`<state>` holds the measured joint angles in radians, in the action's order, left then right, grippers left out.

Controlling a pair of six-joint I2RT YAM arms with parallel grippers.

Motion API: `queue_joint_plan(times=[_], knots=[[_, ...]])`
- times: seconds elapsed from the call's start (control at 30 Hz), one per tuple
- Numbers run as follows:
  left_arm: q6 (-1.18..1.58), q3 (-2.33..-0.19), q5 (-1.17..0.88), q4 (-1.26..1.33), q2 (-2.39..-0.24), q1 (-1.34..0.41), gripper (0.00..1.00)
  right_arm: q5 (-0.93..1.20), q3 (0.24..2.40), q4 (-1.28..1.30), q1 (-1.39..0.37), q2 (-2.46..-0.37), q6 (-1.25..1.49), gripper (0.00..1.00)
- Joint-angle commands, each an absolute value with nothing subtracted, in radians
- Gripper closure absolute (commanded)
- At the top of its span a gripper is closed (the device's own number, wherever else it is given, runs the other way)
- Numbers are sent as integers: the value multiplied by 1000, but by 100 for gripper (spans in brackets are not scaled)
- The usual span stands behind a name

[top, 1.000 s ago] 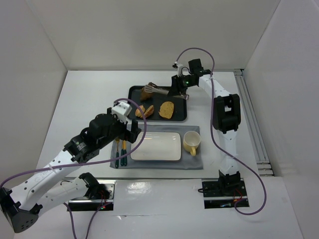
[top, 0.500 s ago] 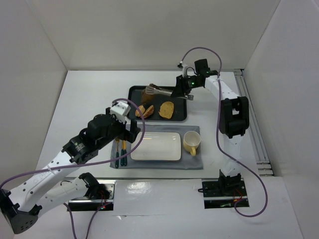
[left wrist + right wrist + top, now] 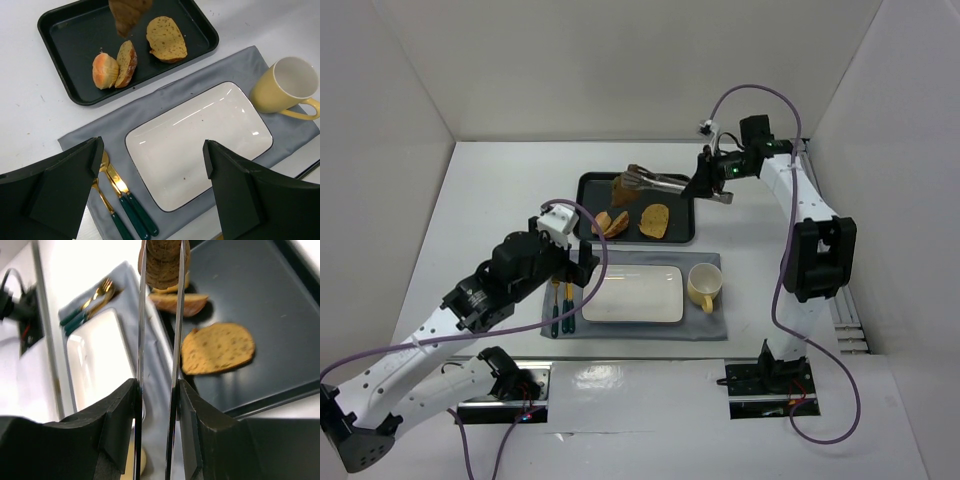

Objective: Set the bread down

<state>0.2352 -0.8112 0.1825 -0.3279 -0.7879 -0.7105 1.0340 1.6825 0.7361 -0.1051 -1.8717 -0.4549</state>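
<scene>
Right tool (image 3: pixel 156 392) clamps tongs (image 3: pixel 665 183), bread (image 3: pixel 162 260) pinched above tray (image 3: pixel 70 45) (arm outstretched); left tool (image 3: pixel 152 185) wide over plate (image 3: pixel 200 145).

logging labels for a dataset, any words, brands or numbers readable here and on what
None: no text can be read in any view.
The yellow mug, white plate, black tray and metal tongs bear no print.
A small green light glows on the right arm, with no lettering.

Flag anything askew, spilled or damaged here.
Nothing stands out. The plate, upright mug and cutlery sit neatly on the grey mat. The one bread slice above the tray is pinched in tongs held by the right gripper.
</scene>
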Motion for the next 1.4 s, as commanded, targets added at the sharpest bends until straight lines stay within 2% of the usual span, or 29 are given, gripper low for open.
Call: queue_joint_plan(times=[0.0, 0.07, 0.17, 0.37, 0.57, 0.63, 0.7, 0.77, 0.8, 0.87, 1.0, 1.37], knots=[[221, -810, 199, -278, -764, -715, 0, 1124, 1690, 1007, -104, -1821, -723, 90], [221, -810, 199, -278, -764, -715, 0, 1124, 1690, 1163, -124, -1821, -829, 90], [221, -810, 209, -278, -755, -715, 0, 1085, 1666, 1261, -169, -1821, -948, 90], [221, -801, 238, -268, -735, -715, 0, 905, 1533, 1210, -316, -1773, -931, 90], [221, -801, 256, -268, -716, -715, 0, 796, 1499, 1184, -419, -1764, -899, 90], [221, -801, 256, -268, -716, -715, 0, 758, 1474, 1173, -443, -1764, -873, 87], [221, -801, 256, -268, -716, -715, 0, 718, 1462, 1138, -462, -1764, -841, 81], [221, -801, 256, -268, -716, -715, 0, 675, 1451, 1117, -474, -1753, -822, 68], [221, -801, 256, -268, -716, -715, 0, 666, 1442, 1102, -474, -1753, -822, 56], [221, -801, 256, -268, -716, -715, 0, 666, 1442, 1082, -474, -1743, -813, 51], [221, -801, 256, -268, -716, -715, 0, 647, 1442, 1034, -474, -1701, -782, 46], [221, -801, 256, -268, -716, -715, 0, 657, 1460, 1011, -453, -1640, -772, 44]])
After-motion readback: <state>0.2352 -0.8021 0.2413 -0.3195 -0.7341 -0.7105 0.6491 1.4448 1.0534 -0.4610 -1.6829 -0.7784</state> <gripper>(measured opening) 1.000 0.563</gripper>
